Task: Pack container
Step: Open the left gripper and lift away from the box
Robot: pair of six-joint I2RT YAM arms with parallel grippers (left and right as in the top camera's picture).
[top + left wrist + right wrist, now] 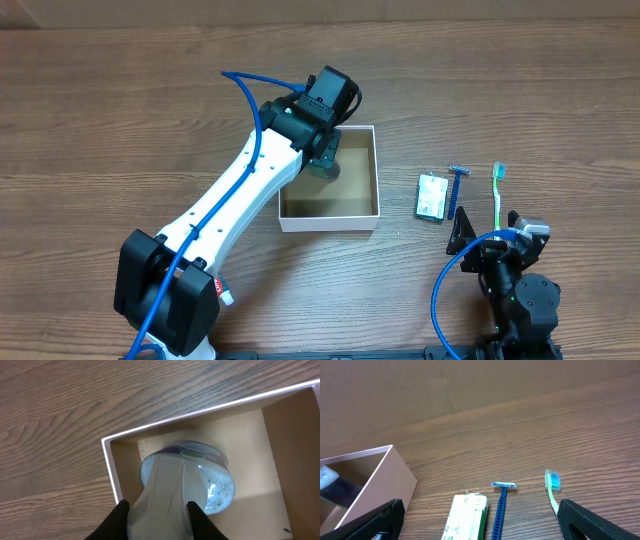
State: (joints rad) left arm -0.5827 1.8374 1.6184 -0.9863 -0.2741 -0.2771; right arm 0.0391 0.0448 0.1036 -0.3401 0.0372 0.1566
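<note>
Wood-grain bench [120, 120], brown board wall [420, 390] behind, container [330, 223] at centre, left pincer [156, 515] grasping a pale blue bottle [187, 475] in its 11 o'clock corner, packet [432, 196], razor [456, 188], toothbrush [497, 195] lying at its 3 o'clock, right pincer [487, 228] released, at 5 o'clock.

Your left arm [235, 195] has a long white link dotted with small dark screw holes, with bulky black joint housings at both ends. A blue cable [240, 85] runs along it, and there is a small red mark [220, 290] near its base. Your right arm [520, 290] is black, with a looping second blue cable [445, 275] and a grey block [531, 228] on top. Your left hand [157, 520] and right hand [480, 520] have matte black fingers [116, 519].
</note>
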